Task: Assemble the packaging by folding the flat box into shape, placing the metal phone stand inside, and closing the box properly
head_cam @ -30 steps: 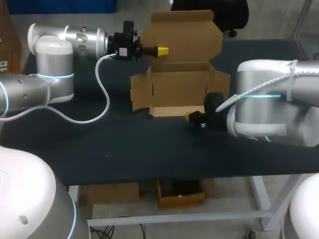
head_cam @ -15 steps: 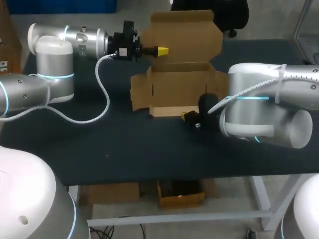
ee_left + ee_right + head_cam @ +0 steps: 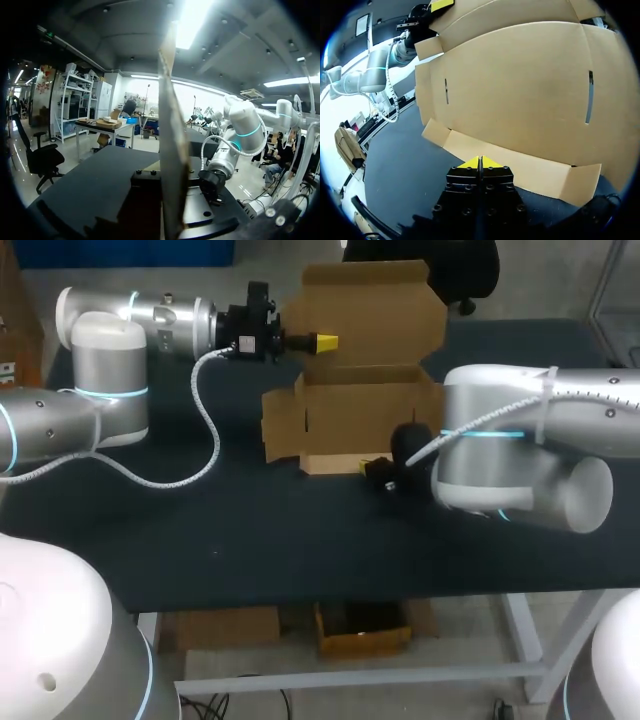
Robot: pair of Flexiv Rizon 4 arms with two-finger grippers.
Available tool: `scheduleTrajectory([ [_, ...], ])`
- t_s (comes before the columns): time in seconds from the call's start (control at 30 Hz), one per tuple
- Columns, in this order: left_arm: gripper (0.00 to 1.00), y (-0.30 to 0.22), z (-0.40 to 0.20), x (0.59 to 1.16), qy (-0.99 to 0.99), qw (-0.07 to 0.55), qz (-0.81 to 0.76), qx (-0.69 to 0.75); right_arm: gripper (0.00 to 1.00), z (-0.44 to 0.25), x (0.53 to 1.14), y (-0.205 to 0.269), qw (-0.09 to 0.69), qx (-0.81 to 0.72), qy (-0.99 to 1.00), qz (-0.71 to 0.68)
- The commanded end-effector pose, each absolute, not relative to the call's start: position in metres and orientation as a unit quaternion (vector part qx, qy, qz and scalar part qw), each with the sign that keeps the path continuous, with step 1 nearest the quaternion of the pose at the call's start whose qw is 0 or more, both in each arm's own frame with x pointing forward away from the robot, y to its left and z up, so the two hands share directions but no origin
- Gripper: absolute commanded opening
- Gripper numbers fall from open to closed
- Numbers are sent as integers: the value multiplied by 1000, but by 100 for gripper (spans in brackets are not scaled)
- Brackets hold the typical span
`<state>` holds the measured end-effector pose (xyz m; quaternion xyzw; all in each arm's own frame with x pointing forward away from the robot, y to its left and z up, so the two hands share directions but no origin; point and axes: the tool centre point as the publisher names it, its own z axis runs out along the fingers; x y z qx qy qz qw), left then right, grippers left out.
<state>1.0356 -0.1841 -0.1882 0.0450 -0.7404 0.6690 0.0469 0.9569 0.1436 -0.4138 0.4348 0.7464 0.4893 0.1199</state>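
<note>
Upper centre, your left gripper (image 3: 318,341) clamps the box's (image 3: 360,410) raised lid. Your right gripper (image 3: 376,470), fingers pressed together, sits at its front flap.

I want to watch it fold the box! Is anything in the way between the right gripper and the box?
No, nothing visible. The right gripper, tips shut together, sits just in front of the box, at its front flap, which lies on the black table. The left gripper holds the tall back flap.

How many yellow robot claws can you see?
2. The left gripper grips the upright back flap of the cardboard box; the right gripper, shut, is low at its front flap.
</note>
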Motion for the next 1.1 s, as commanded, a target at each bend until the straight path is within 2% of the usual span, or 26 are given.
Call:
scheduleTrajectory([
  [0.03, 0, -184, -190, 1037, -739, 49, 670, 43, 0, -420, 962, 148, 123, 439, 744, 489],
  [1.1, 0, -184, -190, 1037, -739, 49, 670, 43, 0, -433, 970, 155, 113, 449, 744, 482],
])
